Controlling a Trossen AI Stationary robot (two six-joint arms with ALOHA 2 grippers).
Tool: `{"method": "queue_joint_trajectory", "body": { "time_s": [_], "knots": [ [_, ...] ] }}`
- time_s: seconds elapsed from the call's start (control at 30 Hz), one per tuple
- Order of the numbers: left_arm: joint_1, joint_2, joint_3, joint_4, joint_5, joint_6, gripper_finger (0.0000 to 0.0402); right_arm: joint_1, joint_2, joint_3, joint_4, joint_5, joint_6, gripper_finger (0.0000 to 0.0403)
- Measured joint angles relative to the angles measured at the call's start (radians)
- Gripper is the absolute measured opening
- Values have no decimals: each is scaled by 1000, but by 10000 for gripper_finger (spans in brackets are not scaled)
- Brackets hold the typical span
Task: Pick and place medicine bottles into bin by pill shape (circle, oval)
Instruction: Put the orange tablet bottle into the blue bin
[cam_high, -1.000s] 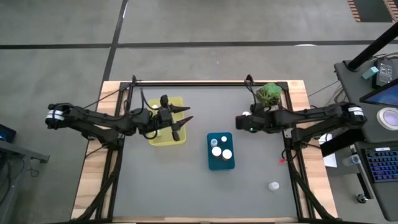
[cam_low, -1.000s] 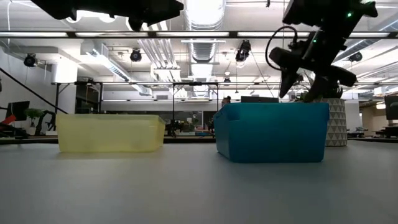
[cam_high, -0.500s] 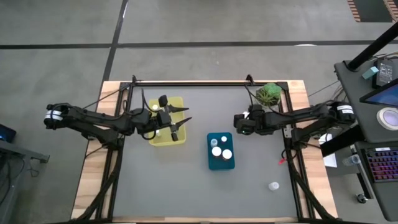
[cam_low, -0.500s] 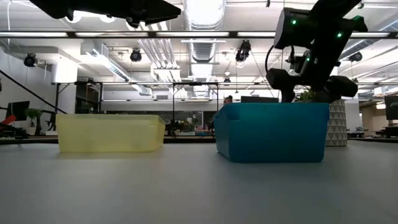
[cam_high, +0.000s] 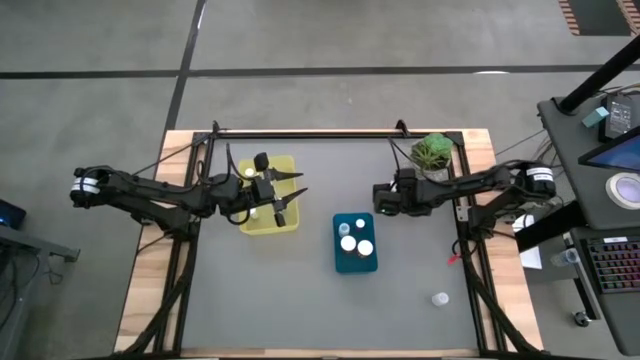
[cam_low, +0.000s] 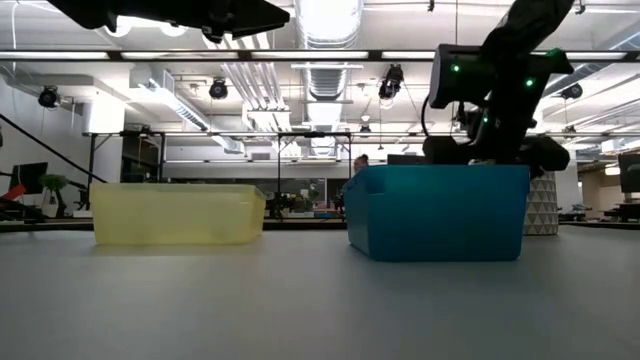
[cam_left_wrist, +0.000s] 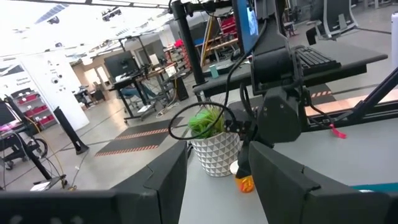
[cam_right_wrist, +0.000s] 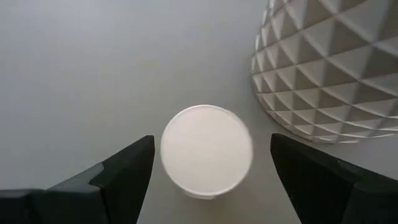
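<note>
white-capped bottles upright in blue bin

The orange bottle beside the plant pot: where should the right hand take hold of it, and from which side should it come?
From straight above, probably. The bottle stands upright, its round white cap facing the right hand, whose open fingers flank it. Grip the cap's sides or the body just under it. The plant pot stands close on one side, so a sideways approach looks risky.
</note>
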Motion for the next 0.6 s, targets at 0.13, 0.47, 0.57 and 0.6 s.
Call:
{"method": "queue_joint_trajectory", "body": {
  "time_s": [0.13, 0.47, 0.57, 0.6],
  "knots": [
    [0, 0, 0, 0, 0, 0, 157, 0, 30, 0, 37, 12, -19, 306],
    [0, 0, 0, -6, 0, 6, 157, 0, 44, 0, 69, 26, -28, 288],
    [0, 0, 0, -6, 0, 6, 157, 0, 44, 0, 70, 26, -29, 263],
    [0, 0, 0, -6, 0, 6, 157, 0, 44, 0, 71, 26, -29, 254]
  ]
}}
